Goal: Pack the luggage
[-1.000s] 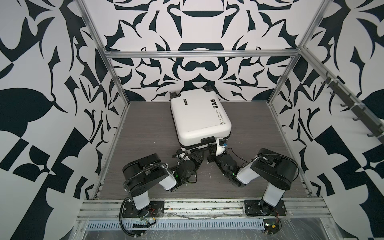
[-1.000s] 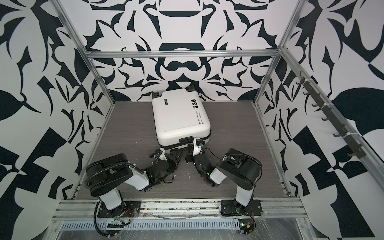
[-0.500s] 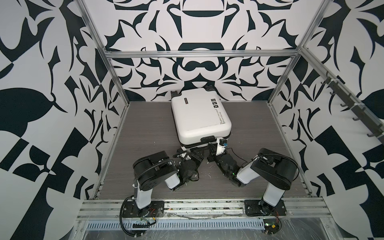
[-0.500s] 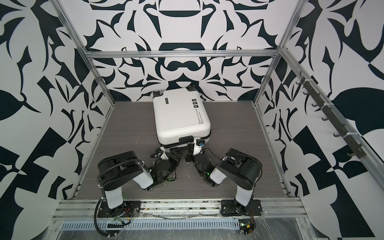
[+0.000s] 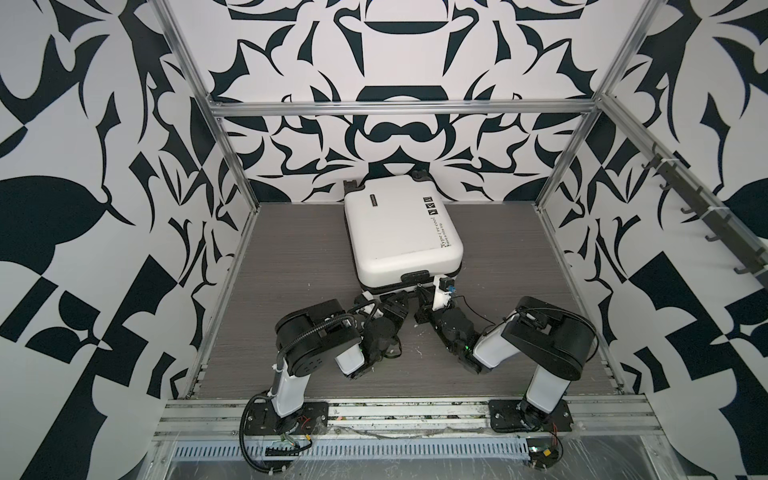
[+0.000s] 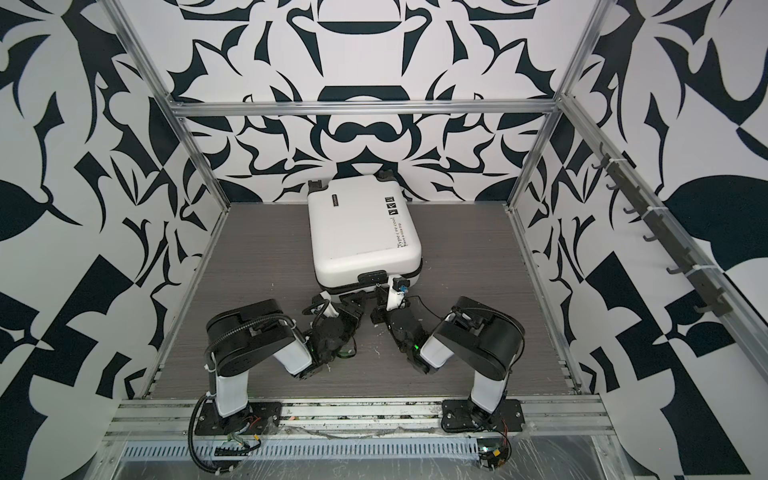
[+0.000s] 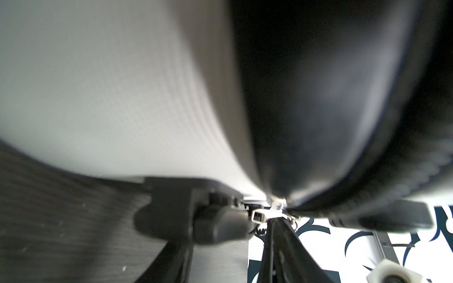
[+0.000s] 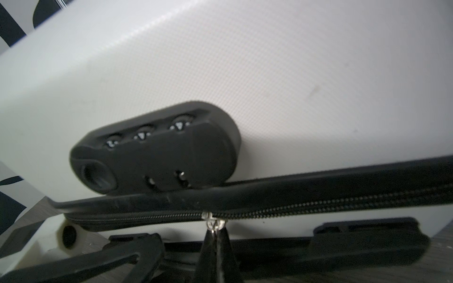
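**Entry 1, left jaws.** They stood partway open, low over the grey bench, with the tips at the near side of the luggage. In the left wrist view the two fingers were apart. A metal zip slider lay just beside one tip. Nothing was gripped yet.

**Entry 2, luggage.** A white hard case, closed and lying flat in both top views, just beyond both sets of jaws. Its wheels were at the end far from the jaws. The three square stickers and the black script ran along the side nearer the right jaws. A black combination lock sat on the near wall, just above the right jaws.

**Entry 3, right jaws.** They were closed tight, the fingers pinching the small metal zip pull. The pull hung from the black zip band below the lock. These jaws stood just beside the left jaws.
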You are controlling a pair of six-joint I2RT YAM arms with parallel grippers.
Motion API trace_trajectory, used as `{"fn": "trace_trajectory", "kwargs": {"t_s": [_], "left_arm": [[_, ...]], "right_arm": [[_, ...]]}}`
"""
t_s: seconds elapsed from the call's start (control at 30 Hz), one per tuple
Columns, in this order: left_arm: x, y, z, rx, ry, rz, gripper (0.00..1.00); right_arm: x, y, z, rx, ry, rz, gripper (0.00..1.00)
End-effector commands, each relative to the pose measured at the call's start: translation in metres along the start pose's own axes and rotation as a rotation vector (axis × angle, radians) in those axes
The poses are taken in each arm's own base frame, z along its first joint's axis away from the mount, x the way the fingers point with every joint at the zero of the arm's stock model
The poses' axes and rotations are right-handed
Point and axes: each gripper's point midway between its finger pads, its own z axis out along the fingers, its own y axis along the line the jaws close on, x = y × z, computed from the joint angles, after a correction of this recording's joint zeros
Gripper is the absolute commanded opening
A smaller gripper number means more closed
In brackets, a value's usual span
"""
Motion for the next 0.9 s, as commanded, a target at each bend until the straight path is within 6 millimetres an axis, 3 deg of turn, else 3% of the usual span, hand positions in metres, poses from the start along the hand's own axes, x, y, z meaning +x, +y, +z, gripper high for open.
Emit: {"fn": "trace_trajectory", "kwargs": {"t_s": [0.0, 0.2, 0.43, 0.87], "left_arm": [[0.004, -0.002, 0.01, 0.017, 0.013, -0.046, 0.52], [-0.003, 0.007, 0.009, -0.004, -0.019, -0.048, 0.5], [-0.004, 0.02, 0.009, -0.031, -0.026, -0.059, 0.34], [-0.008, 0.023, 0.005, -0.04, -0.03, -0.054, 0.09]], "right_arm": [[-0.03, 0.023, 0.001, -0.07, -0.09, 0.055, 0.0], [-0.03, 0.026, 0.002, -0.076, -0.091, 0.058, 0.0], [-0.029, 0.026, 0.003, -0.07, -0.09, 0.058, 0.0], [-0.038, 0.006, -0.007, 0.023, -0.132, 0.028, 0.0]]}}
